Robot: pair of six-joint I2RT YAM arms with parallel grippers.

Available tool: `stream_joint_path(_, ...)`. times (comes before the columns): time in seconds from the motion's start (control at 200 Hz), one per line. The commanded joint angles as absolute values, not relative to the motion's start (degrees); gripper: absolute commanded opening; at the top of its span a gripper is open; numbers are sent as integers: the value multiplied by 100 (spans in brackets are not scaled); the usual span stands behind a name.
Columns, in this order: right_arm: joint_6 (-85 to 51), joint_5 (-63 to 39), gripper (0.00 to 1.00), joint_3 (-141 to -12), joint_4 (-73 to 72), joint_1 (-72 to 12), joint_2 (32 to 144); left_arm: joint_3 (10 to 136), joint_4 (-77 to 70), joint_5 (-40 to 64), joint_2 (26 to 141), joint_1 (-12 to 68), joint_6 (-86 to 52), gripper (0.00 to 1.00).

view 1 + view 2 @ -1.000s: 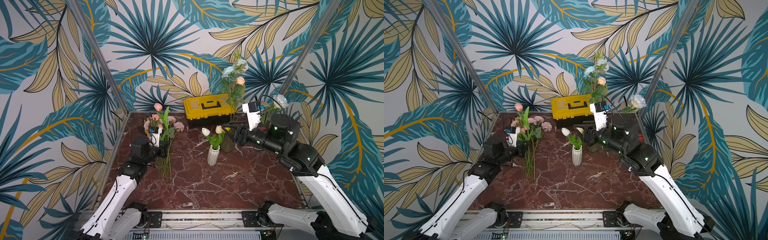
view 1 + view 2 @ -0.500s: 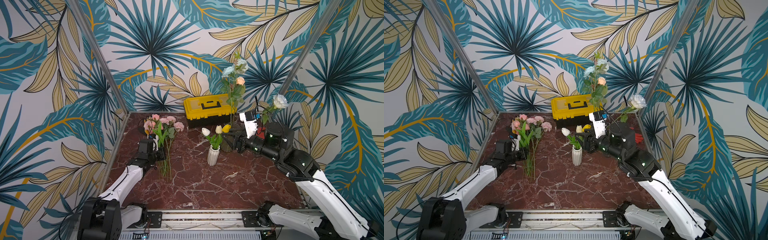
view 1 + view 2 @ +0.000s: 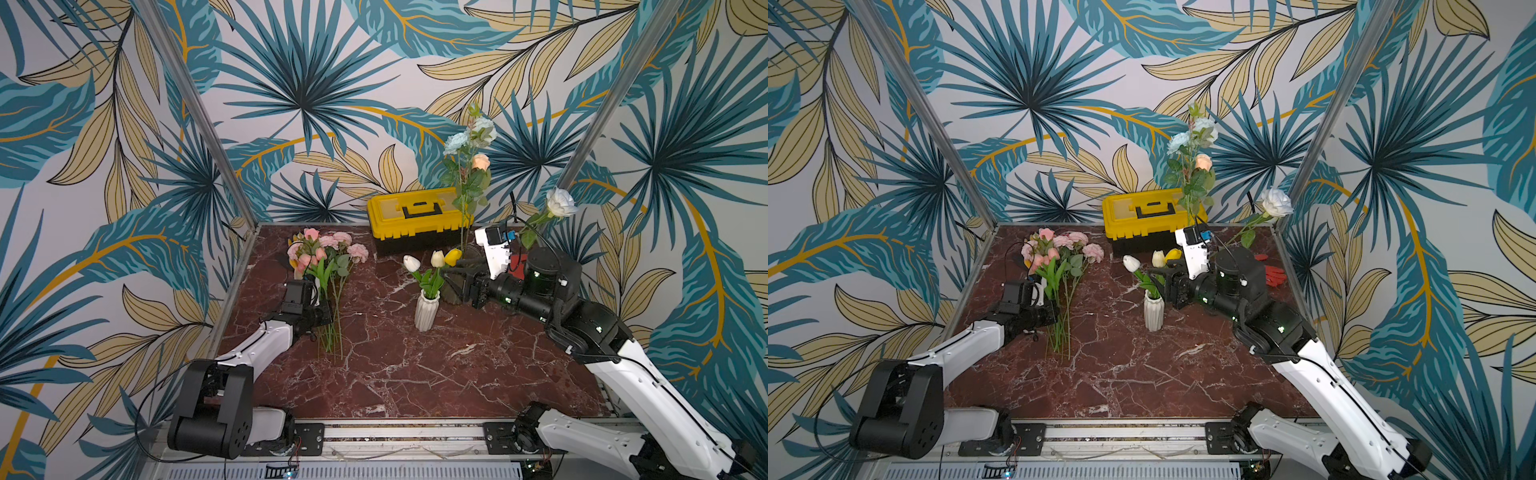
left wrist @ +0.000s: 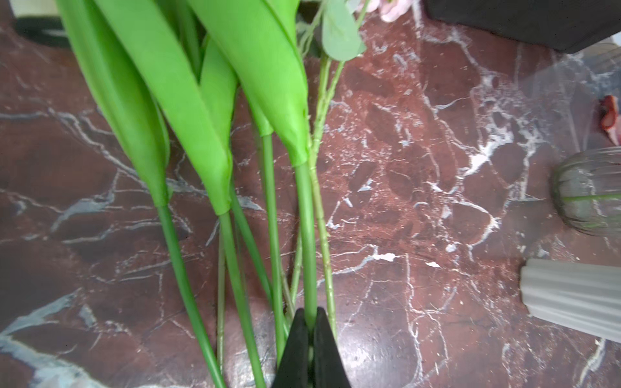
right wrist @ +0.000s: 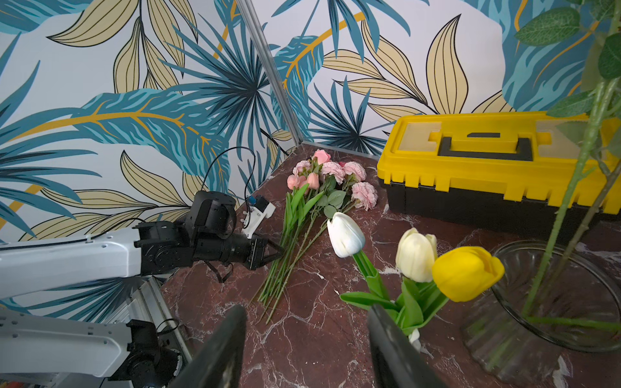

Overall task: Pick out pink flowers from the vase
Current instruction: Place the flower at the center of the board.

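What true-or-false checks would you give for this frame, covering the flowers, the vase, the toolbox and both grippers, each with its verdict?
1. The pink flowers lie in a bunch on the table. True.
2. The left gripper is open, clear of the bunch. False: it is shut on a green stem in the bunch.
3. The right gripper holds the yellow tulip. False: its jaws stand apart and empty.
4. The white vase holds two white tulips and the yellow one. True.
5. The toolbox stands open. False: its lid is closed.
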State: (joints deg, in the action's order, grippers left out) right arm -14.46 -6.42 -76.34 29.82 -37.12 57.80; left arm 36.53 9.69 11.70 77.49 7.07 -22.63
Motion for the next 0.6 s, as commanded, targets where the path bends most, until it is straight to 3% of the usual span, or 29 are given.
stream_joint_path(0.0,-1309,-694,59,-7521,2846,-3734,5687,3910,938,972,7889,665,-2440,0)
stream_joint_path(0.11,-1277,-666,59,-7507,2904,-3733,5693,3951,993,841,8014,661,-2521,0)
stream_joint_path(0.441,-1202,-559,59,-7591,3049,-3728,5667,4117,1248,772,8010,664,-2484,17)
stream_joint_path(0.596,-1175,-384,59,-7757,3283,-3734,5604,4184,1526,717,7533,666,-2495,33)
